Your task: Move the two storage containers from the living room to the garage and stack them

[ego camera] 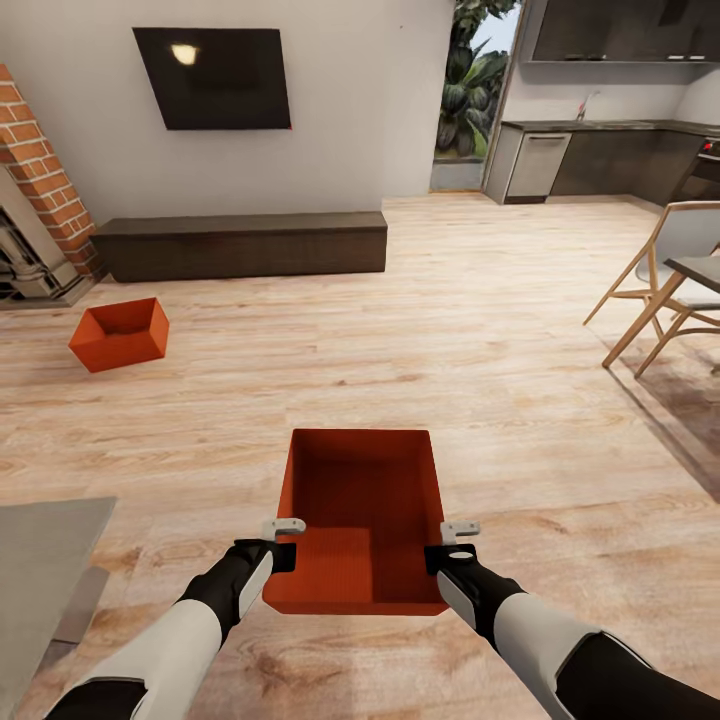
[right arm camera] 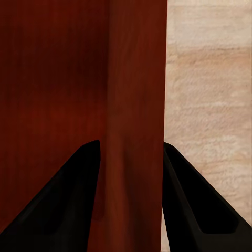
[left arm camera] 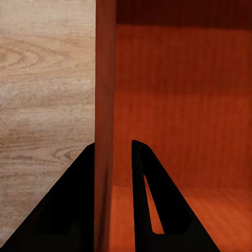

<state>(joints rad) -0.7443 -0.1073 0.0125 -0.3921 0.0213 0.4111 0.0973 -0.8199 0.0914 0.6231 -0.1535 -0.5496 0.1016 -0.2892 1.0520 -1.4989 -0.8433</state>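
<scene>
Between the two arms, low in the head view, sits one orange-red bin (ego camera: 365, 520), open side up, over the light plank floor (ego camera: 480, 330); the left gripper (ego camera: 283, 528) straddles its left wall near the close corner, and the left wrist view shows one dark finger (left arm camera: 68, 210) outside that wall and the other inside the bin (left arm camera: 178, 121), the outer one against it, the inner one with a gap to it; the right gripper (ego camera: 459, 532) clamps the opposite wall, its fingers (right arm camera: 68, 194) tight on either side of the bin wall (right arm camera: 134, 105); whether the bin rests on the planks or hangs above them I cannot tell; the second bin (ego camera: 120, 334) lies tilted on the floor well off to the left, near the brick fireplace (ego camera: 45, 190); behind it runs a long dark cabinet (ego camera: 240, 243) under a black wall TV (ego camera: 214, 78); a wooden chair (ego camera: 665, 270) stands at the right.
</scene>
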